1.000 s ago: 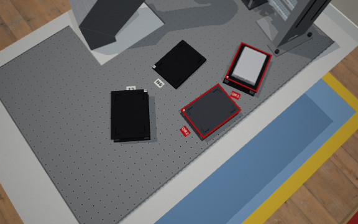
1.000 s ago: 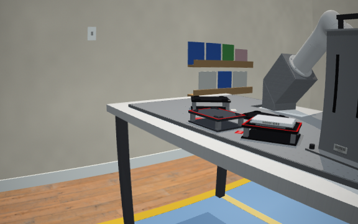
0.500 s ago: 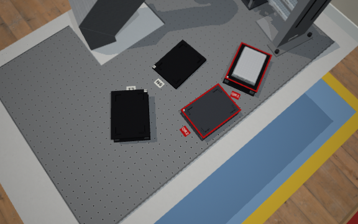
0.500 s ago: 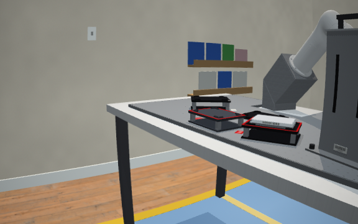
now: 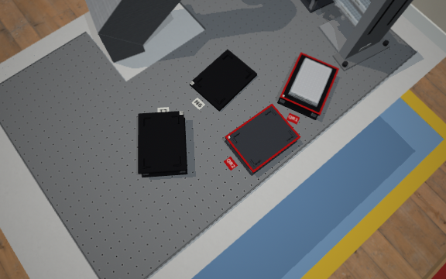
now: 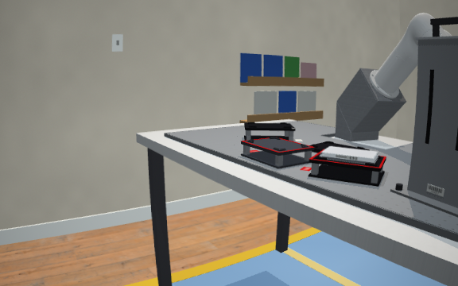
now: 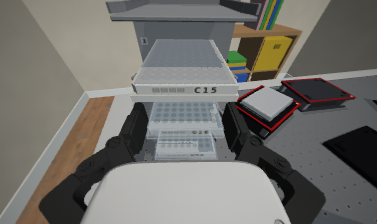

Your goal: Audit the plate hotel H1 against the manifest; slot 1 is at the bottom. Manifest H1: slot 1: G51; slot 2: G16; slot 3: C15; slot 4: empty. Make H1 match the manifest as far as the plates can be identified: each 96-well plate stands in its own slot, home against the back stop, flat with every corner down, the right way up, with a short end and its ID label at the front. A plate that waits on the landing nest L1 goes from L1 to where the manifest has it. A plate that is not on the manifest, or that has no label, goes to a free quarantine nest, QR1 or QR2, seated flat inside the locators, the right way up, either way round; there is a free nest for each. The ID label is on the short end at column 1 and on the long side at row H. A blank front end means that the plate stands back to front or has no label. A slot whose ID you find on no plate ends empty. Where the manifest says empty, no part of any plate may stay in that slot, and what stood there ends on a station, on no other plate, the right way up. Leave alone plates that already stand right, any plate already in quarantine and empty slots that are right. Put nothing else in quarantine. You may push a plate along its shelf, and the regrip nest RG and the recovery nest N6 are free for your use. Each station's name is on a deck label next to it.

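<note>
In the wrist view the plate hotel H1 (image 7: 174, 11) stands straight ahead. A white plate (image 7: 184, 75) with the front label C15 sits in an upper slot, short end forward. Below it a clear plate (image 7: 186, 114) carries a label that reads about G16, and another clear plate (image 7: 185, 146) lies lowest, about in line with those above. My gripper (image 7: 185, 111) is open. Its black fingers stand on either side just below the C15 plate and touch nothing. The exterior and top views show only the hotel's outside (image 6: 448, 119) (image 5: 366, 35); the gripper is hidden there.
A white plate (image 5: 310, 81) (image 6: 348, 154) (image 7: 266, 104) lies flat in the red-edged QR1 nest (image 5: 300, 103). The QR2 nest (image 5: 263, 137) (image 6: 277, 144) (image 7: 316, 90) holds nothing. The black N6 nest (image 5: 223, 79) and another black nest (image 5: 162, 143) are bare.
</note>
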`<action>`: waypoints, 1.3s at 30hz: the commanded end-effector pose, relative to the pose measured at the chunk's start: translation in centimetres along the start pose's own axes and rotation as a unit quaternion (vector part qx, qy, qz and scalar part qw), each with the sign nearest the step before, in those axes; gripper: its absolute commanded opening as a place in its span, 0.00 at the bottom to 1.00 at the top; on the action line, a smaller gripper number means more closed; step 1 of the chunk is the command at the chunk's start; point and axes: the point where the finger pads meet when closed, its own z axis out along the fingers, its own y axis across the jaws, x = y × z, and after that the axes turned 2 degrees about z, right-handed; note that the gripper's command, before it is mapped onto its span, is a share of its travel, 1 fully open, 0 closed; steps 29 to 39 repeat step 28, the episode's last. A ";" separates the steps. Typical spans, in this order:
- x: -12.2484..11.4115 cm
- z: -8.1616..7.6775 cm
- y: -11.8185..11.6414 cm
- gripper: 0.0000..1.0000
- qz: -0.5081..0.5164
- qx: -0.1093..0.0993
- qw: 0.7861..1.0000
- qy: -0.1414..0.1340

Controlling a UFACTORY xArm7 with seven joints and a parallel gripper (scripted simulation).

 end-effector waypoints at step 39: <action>0.1 -2.0 0.0 1.00 0.001 0.000 1.000 0.000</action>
